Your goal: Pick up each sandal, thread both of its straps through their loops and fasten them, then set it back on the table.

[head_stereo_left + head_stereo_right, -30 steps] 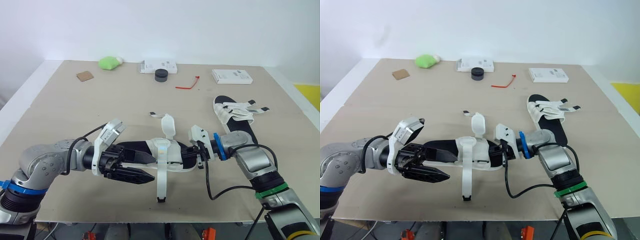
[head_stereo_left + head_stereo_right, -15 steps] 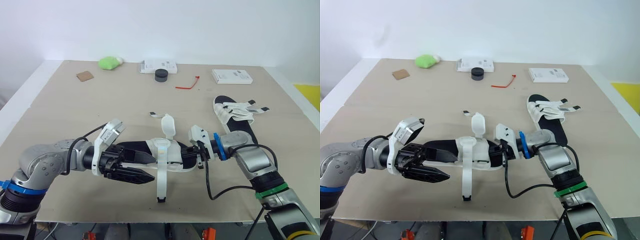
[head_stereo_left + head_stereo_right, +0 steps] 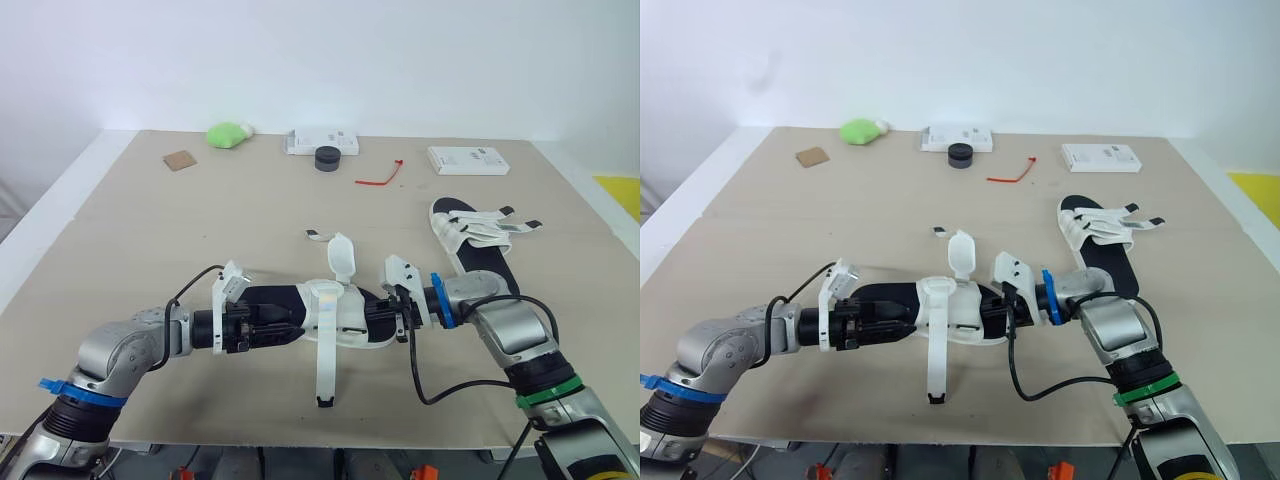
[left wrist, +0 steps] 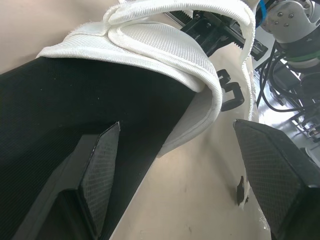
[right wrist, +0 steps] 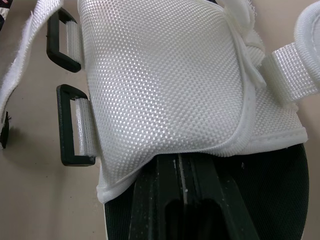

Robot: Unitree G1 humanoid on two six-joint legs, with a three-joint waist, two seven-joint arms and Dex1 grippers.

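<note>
A second ago my left gripper point(image 3: 285, 328) hung open just beside the near sandal point(image 3: 330, 312), on the side toward the table's front edge. Now it is lined up with the sandal's black sole, and the head camera has shifted a little as well. In the left wrist view its fingers point(image 4: 97, 180) are spread wide, one over the black footbed and the other off past the sole's edge, so that edge sits between them and nothing is pinched yet. I take this as closing in for a second grip, which would steady the shoe for threading. My right gripper point(image 3: 377, 312) is at the opposite end of the same sandal. Its fingers look pressed together on the sole, tucked under the white mesh upper point(image 5: 165, 75). Both straps are undone: the long strap point(image 3: 324, 365) trails toward the front edge, and the short strap point(image 3: 342, 260) stands up. The two black loops point(image 5: 70, 125) on the side of the upper are empty. The second sandal point(image 3: 478, 235) lies well apart on my right side of the table point(image 3: 150, 230), untouched.
</note>
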